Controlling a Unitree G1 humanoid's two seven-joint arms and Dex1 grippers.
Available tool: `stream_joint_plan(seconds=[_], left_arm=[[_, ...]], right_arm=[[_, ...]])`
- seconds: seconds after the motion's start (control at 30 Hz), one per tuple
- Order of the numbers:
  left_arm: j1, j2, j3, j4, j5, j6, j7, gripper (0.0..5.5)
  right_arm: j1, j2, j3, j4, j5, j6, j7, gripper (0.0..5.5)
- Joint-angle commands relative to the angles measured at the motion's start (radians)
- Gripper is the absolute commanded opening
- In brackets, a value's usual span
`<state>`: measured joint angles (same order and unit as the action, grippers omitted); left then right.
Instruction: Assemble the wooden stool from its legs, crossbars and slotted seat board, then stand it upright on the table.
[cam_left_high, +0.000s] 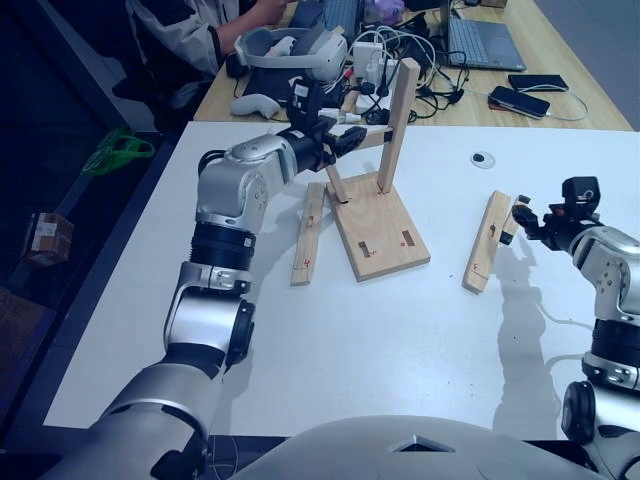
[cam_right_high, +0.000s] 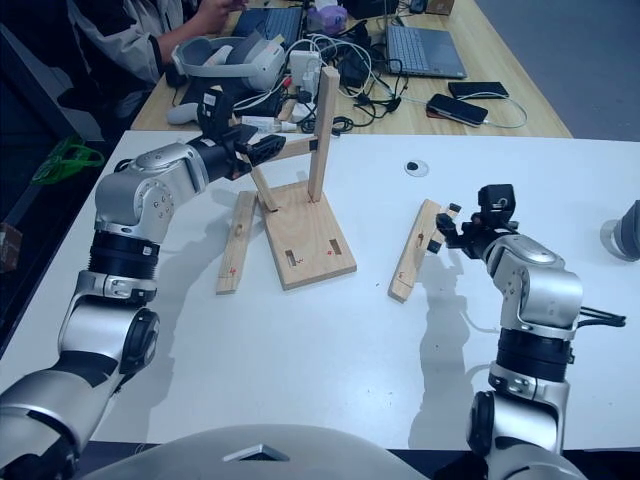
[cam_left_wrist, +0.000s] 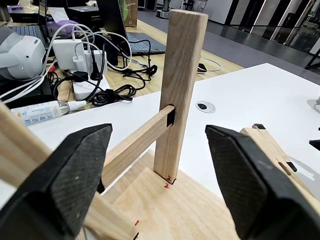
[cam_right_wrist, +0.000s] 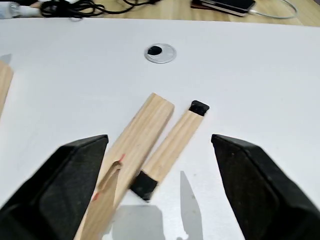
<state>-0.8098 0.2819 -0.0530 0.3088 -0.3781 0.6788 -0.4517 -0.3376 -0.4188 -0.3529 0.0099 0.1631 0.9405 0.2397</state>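
L hand (cam_left_high: 338, 140) is held wide open round crossbar (cam_left_wrist: 137, 145), nothing gripped; R hand (cam_right_wrist: 160, 145) open, empty. Upright leg (cam_left_high: 398, 120) could be tipped from seat board (cam_left_high: 385, 235) if nudged.

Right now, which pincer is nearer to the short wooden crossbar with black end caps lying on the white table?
Right. The right pincer hovers open right at that crossbar; the left pincer is far across the table, at the upright wooden leg.

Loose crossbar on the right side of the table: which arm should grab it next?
Right. The right gripper hangs over the crossbar and the flat leg beside it, fingers open. The left gripper is across the seat board at the standing leg, so it would likely have to reach much farther.
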Motion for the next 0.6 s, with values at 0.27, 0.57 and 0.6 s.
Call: stream_joint_plan(seconds=[0.27,0.57,0.6], left_arm=[[0.086,-0.036,0.004,-0.211,-0.003,0.091,0.022,3.45],[0.079,-0.046,0.021,-0.227,0.002,0.109,0.039,3.45],[0.080,-0.047,0.022,-0.226,0.002,0.109,0.040,3.45]], right_arm=[[-0.117,0.066,-0.060,0.377,-0.010,-0.195,-0.195,3.83],[-0.075,0.124,0.004,0.344,0.001,-0.173,-0.195,3.83],[-0.075,0.127,0.006,0.346,0.005,-0.165,-0.193,3.83]])
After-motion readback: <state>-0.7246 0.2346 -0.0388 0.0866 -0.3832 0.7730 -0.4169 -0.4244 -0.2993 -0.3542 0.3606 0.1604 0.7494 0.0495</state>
